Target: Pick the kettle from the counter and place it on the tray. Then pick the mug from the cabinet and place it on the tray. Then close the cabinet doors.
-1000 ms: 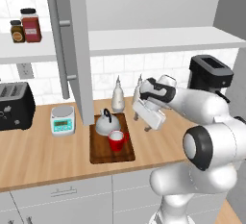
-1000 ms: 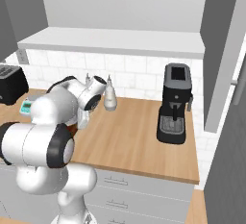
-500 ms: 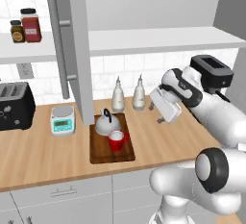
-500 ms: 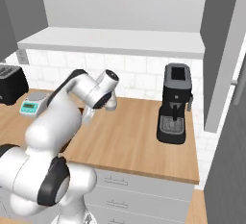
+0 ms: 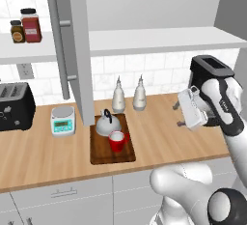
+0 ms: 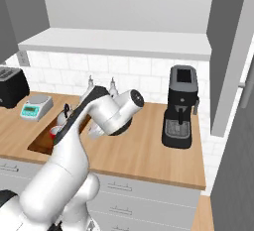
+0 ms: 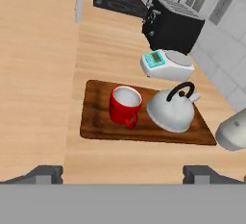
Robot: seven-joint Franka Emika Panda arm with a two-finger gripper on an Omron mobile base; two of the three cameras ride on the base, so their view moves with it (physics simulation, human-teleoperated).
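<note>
On the long light-brown wooden counter (image 5: 164, 139), flat dark-brown rimmed wooden tray (image 5: 113, 142) already loaded: squat silver-grey kettle (image 5: 104, 124) beside small bright-red mug (image 5: 116, 141). Swung rightward within the last second, white arm's two-finger gripper (image 5: 180, 115) now well apart from the tray, tips spread, holding nothing. Left to do: tall grey cabinet door (image 5: 72, 50), open. Second door cut off at the right edge; cabinet interior mostly hidden

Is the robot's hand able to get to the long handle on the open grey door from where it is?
Probably not. The gripper hangs open over bare counter, but the door stands in its path to the handle, which is on the far side. The kettle and mug sit low on the tray, under that path.
</note>
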